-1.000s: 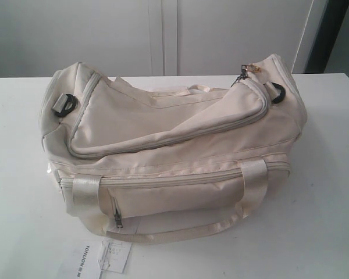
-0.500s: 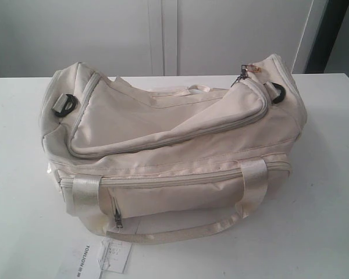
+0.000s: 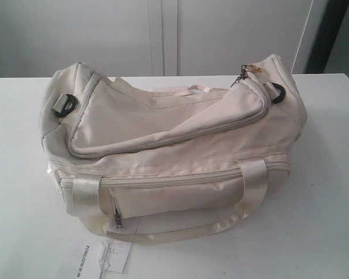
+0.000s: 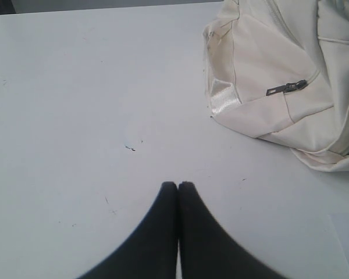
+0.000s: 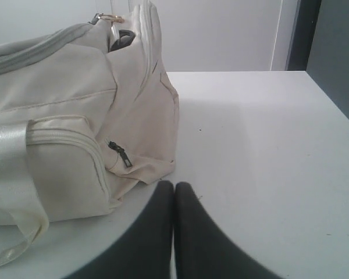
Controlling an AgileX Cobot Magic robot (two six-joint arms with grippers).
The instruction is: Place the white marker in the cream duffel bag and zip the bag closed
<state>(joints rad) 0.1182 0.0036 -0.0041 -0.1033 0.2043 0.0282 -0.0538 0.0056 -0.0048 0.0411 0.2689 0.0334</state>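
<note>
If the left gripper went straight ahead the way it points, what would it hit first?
Probably only bare table; the left gripper points past the bag, which sits off to one side. Depth is unclear.

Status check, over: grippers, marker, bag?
Left gripper shut, empty, beside the cream duffel bag. Right gripper shut, empty, at its other end. White marker not in view; top zip looks closed. No obstruction seen.
</note>
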